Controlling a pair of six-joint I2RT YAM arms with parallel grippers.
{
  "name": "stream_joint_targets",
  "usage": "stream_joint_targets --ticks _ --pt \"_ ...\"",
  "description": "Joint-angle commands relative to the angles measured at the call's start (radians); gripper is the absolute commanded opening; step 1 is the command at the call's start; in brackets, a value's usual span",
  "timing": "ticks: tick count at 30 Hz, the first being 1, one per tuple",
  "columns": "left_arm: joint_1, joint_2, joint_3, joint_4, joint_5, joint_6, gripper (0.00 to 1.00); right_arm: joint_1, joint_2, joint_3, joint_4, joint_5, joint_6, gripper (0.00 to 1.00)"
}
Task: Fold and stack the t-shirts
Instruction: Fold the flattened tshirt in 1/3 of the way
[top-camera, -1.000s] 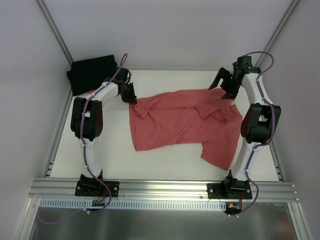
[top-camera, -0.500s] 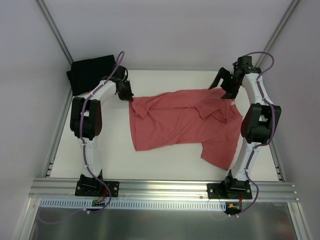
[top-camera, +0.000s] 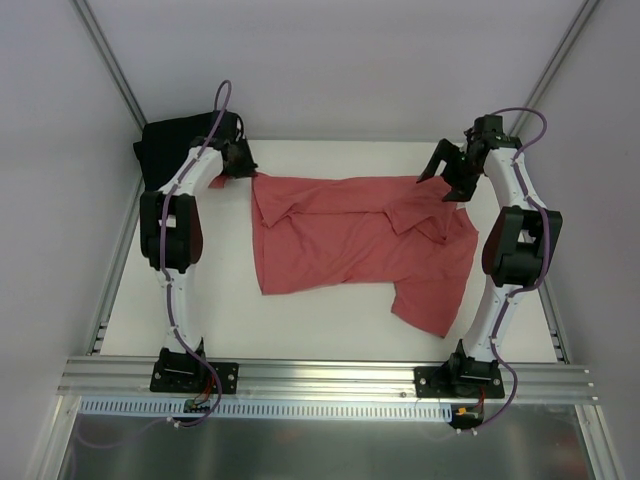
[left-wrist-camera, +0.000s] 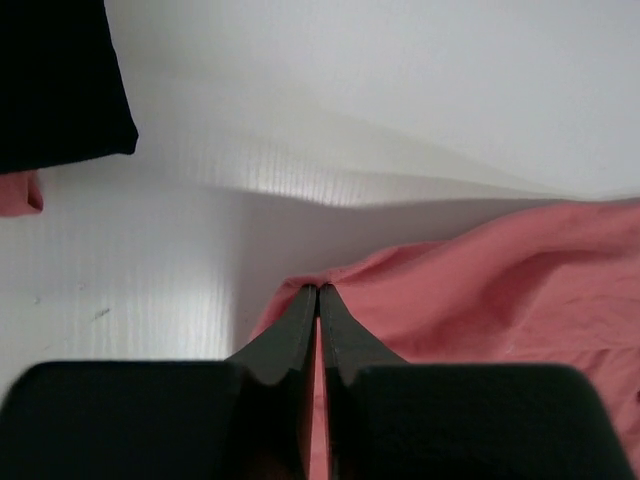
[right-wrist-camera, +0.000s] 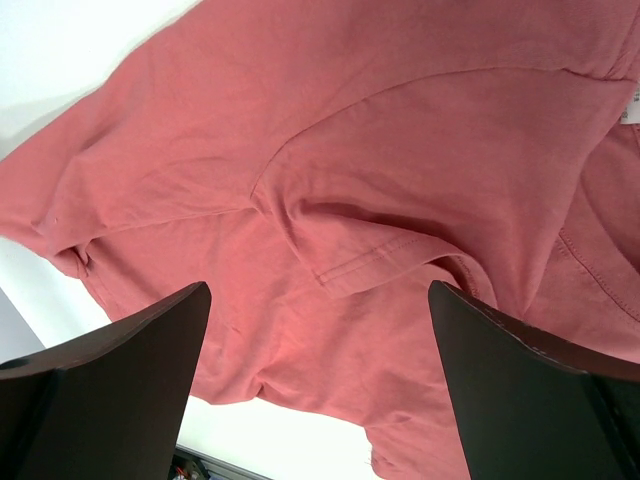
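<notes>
Rumpled coral-red t-shirt (top-camera: 350, 240) lies spread; left hand (top-camera: 243, 165) at its far-left corner; black t-shirt (top-camera: 170, 148) just beyond.

Robot lab enclosure: white panel walls (top-camera: 350, 60), aluminium rail (top-camera: 330, 375).

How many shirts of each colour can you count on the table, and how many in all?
Red shirt: 1
Black shirt: 1
Total: 2 shirts
A pink scrap shows beside the black shirt; too little of it is visible to count.
</notes>
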Motion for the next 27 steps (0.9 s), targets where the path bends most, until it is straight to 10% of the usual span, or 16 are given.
stream_joint_targets --ticks 1,5,13,27 --pt "0.018 0.040 0.053 0.001 0.002 -0.023 0.00 -0.009 -0.035 0.008 -0.036 -0.005 -0.013 0.97" --pt "0.028 0.076 0.084 0.006 0.023 -0.029 0.98 -0.009 -0.035 0.011 -0.053 -0.002 -0.022 0.97" --pt "0.031 -0.106 -0.089 0.078 0.108 0.022 0.99 -0.009 -0.126 -0.094 -0.053 0.022 -0.065 0.97" --pt "-0.040 -0.774 -0.764 -0.074 0.211 0.126 0.91 -0.009 -0.655 -0.774 0.124 0.008 -0.071 0.97"
